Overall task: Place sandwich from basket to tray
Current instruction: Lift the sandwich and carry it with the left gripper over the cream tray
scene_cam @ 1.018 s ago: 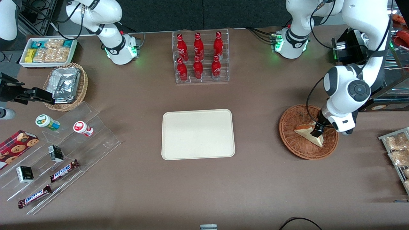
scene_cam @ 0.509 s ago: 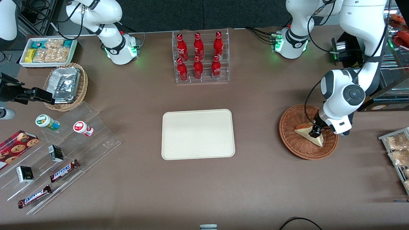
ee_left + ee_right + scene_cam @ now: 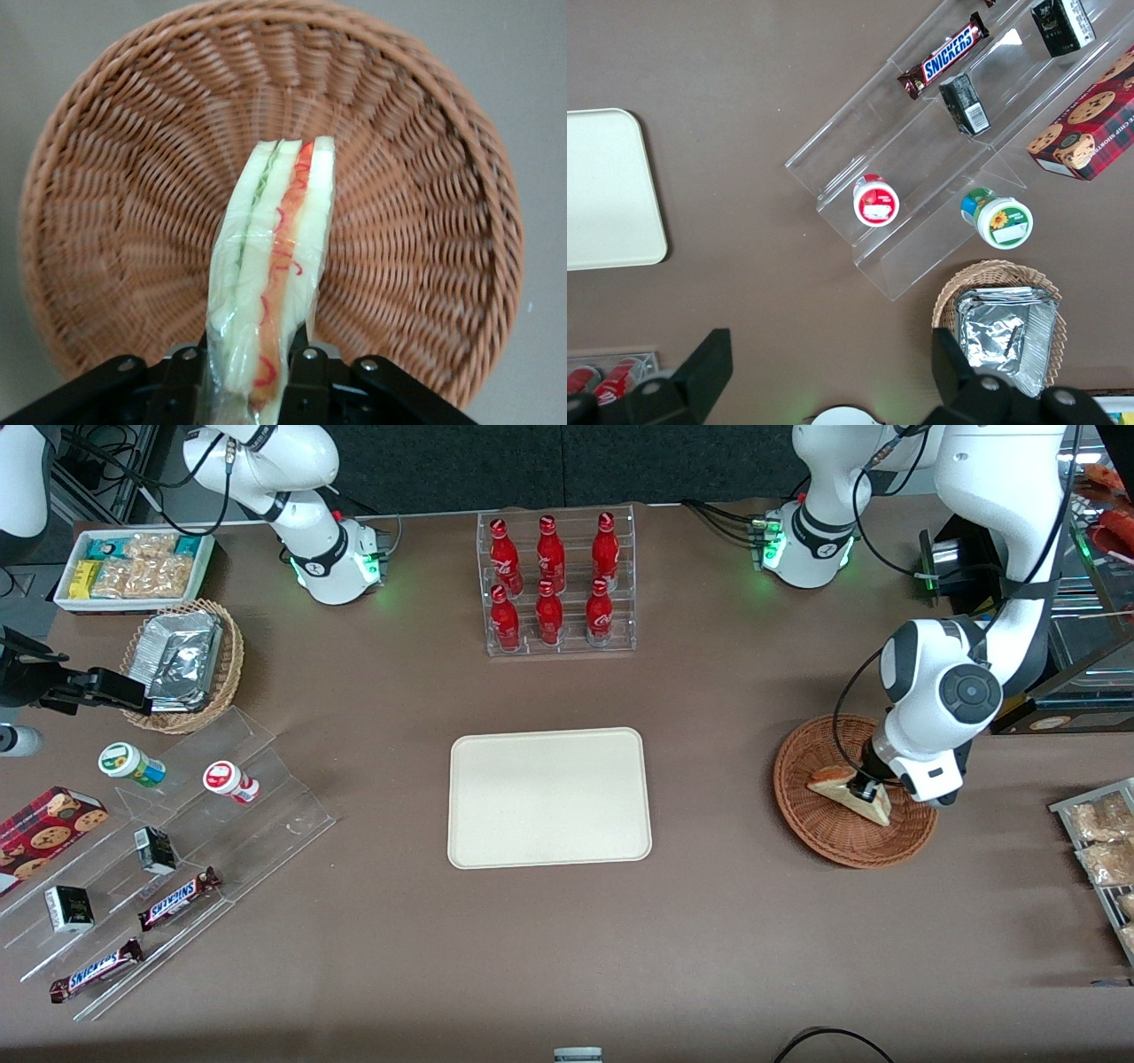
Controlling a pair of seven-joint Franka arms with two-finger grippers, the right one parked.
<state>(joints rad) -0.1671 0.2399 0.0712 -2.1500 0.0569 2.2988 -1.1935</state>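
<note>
Since a second ago, the sandwich (image 3: 852,793) has shifted slightly toward the tray (image 3: 549,797) though the front view leaves it hard to judge whether it rests on the weave of the basket (image 3: 824,837) or is clear of it. It is at the basket's middle, pinched on its two bread faces by the gripper (image 3: 861,788), whose fingers (image 3: 301,359) press either side of the wedge with the filling edge showing between them. Well apart toward the table's middle, the tray lies bare.
</note>
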